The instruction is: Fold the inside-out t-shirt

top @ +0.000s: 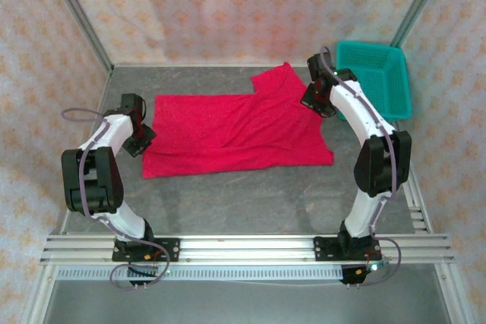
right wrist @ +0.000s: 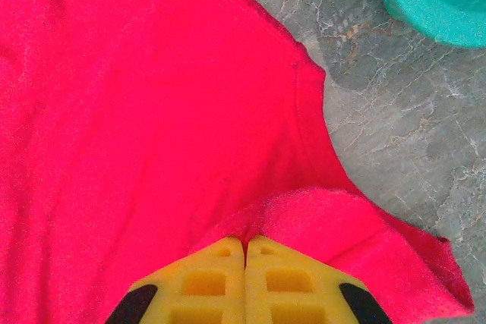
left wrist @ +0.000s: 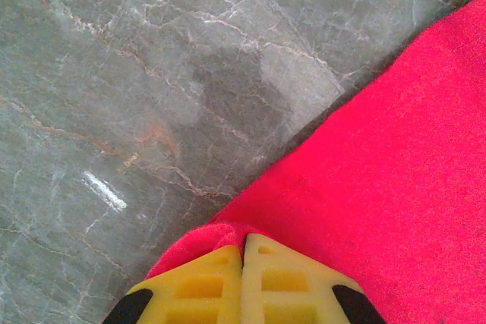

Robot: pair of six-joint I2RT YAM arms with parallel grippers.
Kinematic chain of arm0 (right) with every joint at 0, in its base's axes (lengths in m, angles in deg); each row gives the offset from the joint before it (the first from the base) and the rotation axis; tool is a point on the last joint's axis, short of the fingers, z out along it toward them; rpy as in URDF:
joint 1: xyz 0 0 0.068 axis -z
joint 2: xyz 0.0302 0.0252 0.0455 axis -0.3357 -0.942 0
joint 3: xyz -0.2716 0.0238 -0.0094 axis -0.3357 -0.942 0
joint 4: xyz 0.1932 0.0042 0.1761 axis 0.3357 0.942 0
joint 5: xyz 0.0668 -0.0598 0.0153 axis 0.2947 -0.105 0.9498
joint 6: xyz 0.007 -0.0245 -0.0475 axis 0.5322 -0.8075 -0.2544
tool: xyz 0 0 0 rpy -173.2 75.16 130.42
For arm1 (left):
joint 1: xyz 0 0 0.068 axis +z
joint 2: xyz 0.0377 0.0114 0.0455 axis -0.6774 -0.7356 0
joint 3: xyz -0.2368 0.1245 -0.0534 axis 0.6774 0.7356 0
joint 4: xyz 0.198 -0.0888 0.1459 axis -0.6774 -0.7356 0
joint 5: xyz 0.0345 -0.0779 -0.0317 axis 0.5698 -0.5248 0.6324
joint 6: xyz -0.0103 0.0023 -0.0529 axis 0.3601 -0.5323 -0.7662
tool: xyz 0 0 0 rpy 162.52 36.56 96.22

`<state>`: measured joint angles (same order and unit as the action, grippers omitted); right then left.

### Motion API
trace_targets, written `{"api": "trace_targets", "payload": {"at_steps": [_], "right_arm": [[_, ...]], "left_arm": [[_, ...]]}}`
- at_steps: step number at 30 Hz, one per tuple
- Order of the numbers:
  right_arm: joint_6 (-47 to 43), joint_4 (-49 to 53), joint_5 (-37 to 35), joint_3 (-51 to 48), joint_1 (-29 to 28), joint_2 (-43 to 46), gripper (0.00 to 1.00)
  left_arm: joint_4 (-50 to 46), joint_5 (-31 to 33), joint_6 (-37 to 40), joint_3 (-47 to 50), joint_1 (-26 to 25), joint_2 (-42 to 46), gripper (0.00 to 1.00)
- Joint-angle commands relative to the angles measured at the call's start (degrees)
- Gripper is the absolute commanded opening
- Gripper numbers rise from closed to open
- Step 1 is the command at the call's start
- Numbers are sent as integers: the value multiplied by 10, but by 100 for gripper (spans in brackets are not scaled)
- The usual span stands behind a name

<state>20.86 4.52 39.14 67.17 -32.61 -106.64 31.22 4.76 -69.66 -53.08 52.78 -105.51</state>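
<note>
t-shirt (top: 235,130) flat, long axis left-right, sleeve jutting far-right | left gripper (left wrist: 243,244) pinching left edge | right gripper (right wrist: 244,242) pinching right edge

Left claw (left wrist: 243,242) closed, fingers pressed together; right claw (right wrist: 244,242) likewise; both arms bent, wrists angled down.

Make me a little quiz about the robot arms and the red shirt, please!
1. Which is nearer the teal basket: the left gripper or the right gripper?
2. True or false: the red t-shirt lies inside the basket.
3. The left gripper's jaws are: A) wide open, B) shut on the t-shirt's edge, C) shut on the basket.
Key: 1 right gripper; 2 false; 3 B.
</note>
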Motion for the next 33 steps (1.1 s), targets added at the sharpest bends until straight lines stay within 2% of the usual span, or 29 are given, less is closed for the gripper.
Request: {"api": "trace_targets", "payload": {"at_steps": [1,11,18,22,23,24,25,26,27,29,30,33], "right_arm": [[-11,21,-25,36,12,-6,0],[-17,35,-20,74,18,-40,0],[-17,26,-15,83,18,-78,0],[-20,21,-7,122,19,-134,0],[-21,24,-3,144,21,-153,0],[-23,28,5,170,22,-174,0],[-25,39,10,203,23,-198,11],[-28,57,12,243,24,-224,29],[-30,81,17,287,24,-249,42],[-33,134,23,360,23,-286,51],[-33,153,28,376,22,-292,52],[-38,149,39,318,12,-252,52]], "left_arm": [[-4,23,9,-29,-3,-4,0],[-16,19,9,-70,-13,-12,0],[-14,23,11,-99,-17,-73,0],[-26,39,15,-136,-16,-120,0],[-26,38,17,-149,-15,-132,4],[-27,37,19,-161,-15,-144,13],[-27,32,22,-172,-15,-152,25],[-28,25,25,-186,-14,-170,38],[-34,24,27,-201,-15,-180,46],[-52,32,31,-224,-17,-187,52],[-64,47,33,-232,-20,-183,53],[-89,114,38,-226,-45,-127,54]]}}
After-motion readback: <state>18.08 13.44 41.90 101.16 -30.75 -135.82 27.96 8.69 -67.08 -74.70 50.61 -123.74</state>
